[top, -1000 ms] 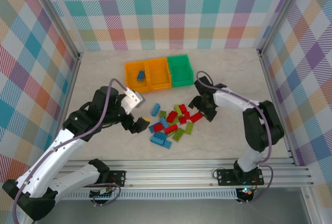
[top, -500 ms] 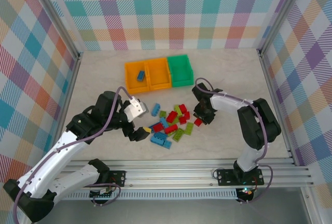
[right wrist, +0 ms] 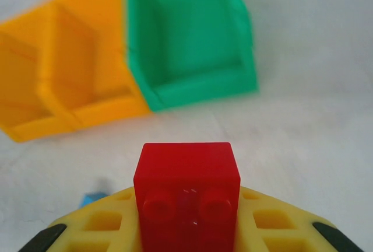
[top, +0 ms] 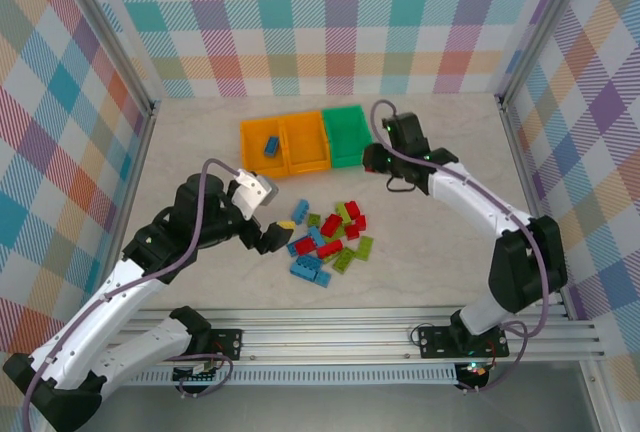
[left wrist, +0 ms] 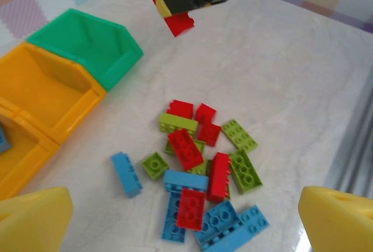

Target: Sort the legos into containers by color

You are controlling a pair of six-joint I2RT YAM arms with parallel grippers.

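The legos [top: 330, 237] lie in a loose pile of blue, red and lime green bricks mid-table, also seen from the left wrist as a pile [left wrist: 204, 170]. My right gripper [top: 373, 161] is shut on a small red brick [right wrist: 186, 196], held above the table just right of the green bin [top: 347, 134]. The left wrist view also catches that red brick [left wrist: 179, 23]. My left gripper [top: 275, 234] hovers open at the pile's left edge, its yellow fingertips [left wrist: 32, 220] wide apart with nothing between them. The two orange bins [top: 305, 142] adjoin the green one.
A blue brick [top: 271, 146] lies in the leftmost orange bin [top: 258, 132]. In the right wrist view the green bin [right wrist: 186, 36] and an orange bin [right wrist: 87, 71] sit just ahead. Checkered walls enclose the table; a metal rail [top: 380, 327] runs along the near edge.
My right gripper has left the pile's right side with a red brick and risen toward the green bin. The left gripper has shifted only slightly beside the pile.
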